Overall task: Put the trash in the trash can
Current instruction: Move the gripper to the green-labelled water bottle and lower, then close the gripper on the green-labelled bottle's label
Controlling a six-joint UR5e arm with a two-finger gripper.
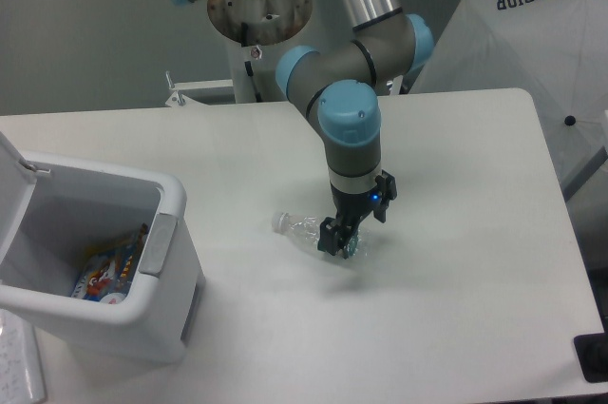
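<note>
**Pincer over the bottle**

My pincer [343,241] is over the labelled end of the clear bottle [309,231] lying on the table [456,261]; whether it grips, I cannot tell. The open trash can [123,261] stands well off beyond the bottle's cap end.

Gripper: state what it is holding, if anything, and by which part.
The gripper is over the label end of the bottle lying on the table; whether its fingers have closed cannot be told.
</note>
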